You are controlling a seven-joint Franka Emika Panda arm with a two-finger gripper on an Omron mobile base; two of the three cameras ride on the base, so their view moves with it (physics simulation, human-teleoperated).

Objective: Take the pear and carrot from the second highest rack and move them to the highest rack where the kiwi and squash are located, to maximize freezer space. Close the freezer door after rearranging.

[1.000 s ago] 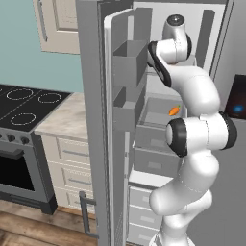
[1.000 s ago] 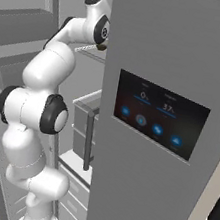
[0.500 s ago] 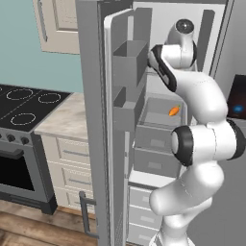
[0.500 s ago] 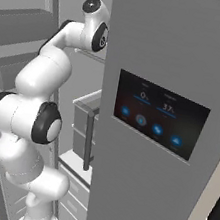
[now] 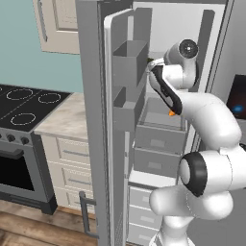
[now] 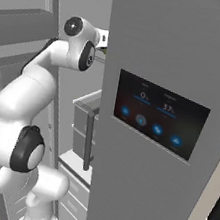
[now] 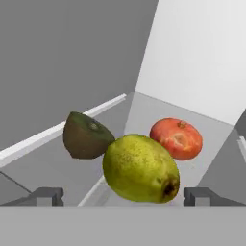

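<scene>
On the highest rack (image 7: 144, 110) of the freezer, the pear (image 7: 140, 168) was lying close in front of the gripper (image 7: 123, 196), with the kiwi (image 7: 86, 135) just beside it on one side and the reddish squash (image 7: 176, 138) just behind it on the other. The two fingertips (image 7: 47, 195) stood wide apart, one on each side of the pear, and they did not touch it, so the gripper was open and held nothing.

Compared with a second before, the arm (image 5: 202, 115) had sunk lower and drawn back, and its hand was now at the level of the top rack. In my judgement, this meant that the pear was already delivered and the first half of the moving was done.

The carrot (image 5: 171, 113) was visible as a small orange point on the rack below, next to the arm. It probably had to be taken next. The freezer door (image 5: 103, 120) was open wide, so closing it remained for the end.
</scene>
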